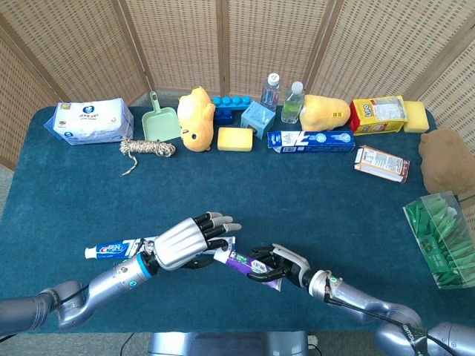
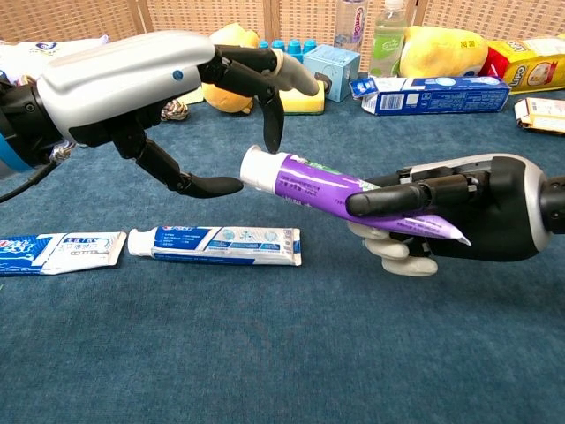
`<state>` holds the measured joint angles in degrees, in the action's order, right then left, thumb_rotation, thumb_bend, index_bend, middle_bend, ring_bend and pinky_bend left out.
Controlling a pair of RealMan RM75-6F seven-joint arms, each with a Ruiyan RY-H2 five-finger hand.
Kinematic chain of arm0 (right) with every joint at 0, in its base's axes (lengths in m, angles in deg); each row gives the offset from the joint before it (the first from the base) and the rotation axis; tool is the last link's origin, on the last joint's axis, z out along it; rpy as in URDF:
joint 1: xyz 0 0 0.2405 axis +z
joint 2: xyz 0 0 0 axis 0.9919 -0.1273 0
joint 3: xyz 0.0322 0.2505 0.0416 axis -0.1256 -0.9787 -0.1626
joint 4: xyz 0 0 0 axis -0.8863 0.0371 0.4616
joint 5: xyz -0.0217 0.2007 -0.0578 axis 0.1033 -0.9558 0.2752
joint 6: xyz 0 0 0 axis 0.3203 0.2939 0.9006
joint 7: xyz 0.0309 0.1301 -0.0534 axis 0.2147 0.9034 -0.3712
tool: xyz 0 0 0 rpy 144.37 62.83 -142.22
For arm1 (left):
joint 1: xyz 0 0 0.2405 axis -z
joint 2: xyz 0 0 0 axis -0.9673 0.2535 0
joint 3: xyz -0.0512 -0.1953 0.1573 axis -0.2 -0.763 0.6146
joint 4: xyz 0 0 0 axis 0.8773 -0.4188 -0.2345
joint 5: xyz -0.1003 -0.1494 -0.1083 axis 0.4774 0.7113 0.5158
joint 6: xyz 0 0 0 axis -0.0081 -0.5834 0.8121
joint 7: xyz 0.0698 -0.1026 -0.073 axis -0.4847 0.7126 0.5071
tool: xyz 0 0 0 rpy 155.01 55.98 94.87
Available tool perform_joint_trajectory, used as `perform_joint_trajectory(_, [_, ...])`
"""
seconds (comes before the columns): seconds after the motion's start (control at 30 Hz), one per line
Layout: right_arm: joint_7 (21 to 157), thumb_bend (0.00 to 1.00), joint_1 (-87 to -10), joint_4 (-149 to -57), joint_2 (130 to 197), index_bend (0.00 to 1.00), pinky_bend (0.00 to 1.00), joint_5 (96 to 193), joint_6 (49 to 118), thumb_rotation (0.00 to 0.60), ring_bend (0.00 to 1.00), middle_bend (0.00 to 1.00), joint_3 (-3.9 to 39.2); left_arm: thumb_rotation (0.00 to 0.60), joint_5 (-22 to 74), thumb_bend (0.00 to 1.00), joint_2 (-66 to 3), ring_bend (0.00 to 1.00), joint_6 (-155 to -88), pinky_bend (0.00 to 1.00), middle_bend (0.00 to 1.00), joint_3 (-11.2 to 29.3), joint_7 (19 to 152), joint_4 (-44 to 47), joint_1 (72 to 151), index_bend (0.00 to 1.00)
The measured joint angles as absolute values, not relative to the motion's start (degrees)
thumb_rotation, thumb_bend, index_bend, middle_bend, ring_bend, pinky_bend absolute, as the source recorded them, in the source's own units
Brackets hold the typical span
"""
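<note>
The right robot hand (image 2: 459,212) grips a purple toothpaste tube (image 2: 344,190) above the desk (image 2: 282,353), cap toward the left robot hand (image 2: 168,88), whose spread fingers hold nothing. I'd close thumb and finger squarely round the cap. Below the purple tube lies a blue toothpaste tube (image 2: 214,245), not obstructing

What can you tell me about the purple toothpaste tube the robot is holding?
The purple toothpaste tube looks like soft plastic, with a wide white cap at one end and a flat crimped tail at the other. It lies nearly level above the blue cloth, cap toward the left hand. The right hand grips its tail half. The left hand's fingers are spread around the cap; touch cannot be told.
</note>
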<state>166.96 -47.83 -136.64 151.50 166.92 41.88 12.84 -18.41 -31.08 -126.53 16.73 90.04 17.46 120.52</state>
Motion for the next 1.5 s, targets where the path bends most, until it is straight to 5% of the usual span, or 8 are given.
perform_joint_trajectory(0.4, [185.1, 0.38, -44.3, -133.7, 150.6, 0.90, 0.80, 176.8, 48.3, 0.600, 0.73, 0.75, 18.9, 0.600, -17.8, 0.26, -30.9, 0.18, -127.4, 0.23, 0.20, 16.3, 90.3, 17.7, 120.6, 0.44])
perform_joint_trajectory(0.83, [206.2, 0.38, -37.2, -126.2, 150.5, 0.90, 0.80, 187.4, 62.2, 0.600, 0.73, 0.75, 30.4, 0.600, -17.1, 0.27, -30.6, 0.19, -127.8, 0.24, 0.20, 15.9, 90.8, 18.1, 120.6, 0.45])
perform_joint_trajectory(1.5, [214.8, 0.39, -31.7, -120.7, 152.2, 0.90, 0.81, 185.3, 70.8, 0.600, 0.74, 0.76, 38.9, 0.600, -16.4, 0.26, -30.2, 0.19, -128.0, 0.24, 0.20, 15.8, 91.1, 18.8, 120.6, 0.46])
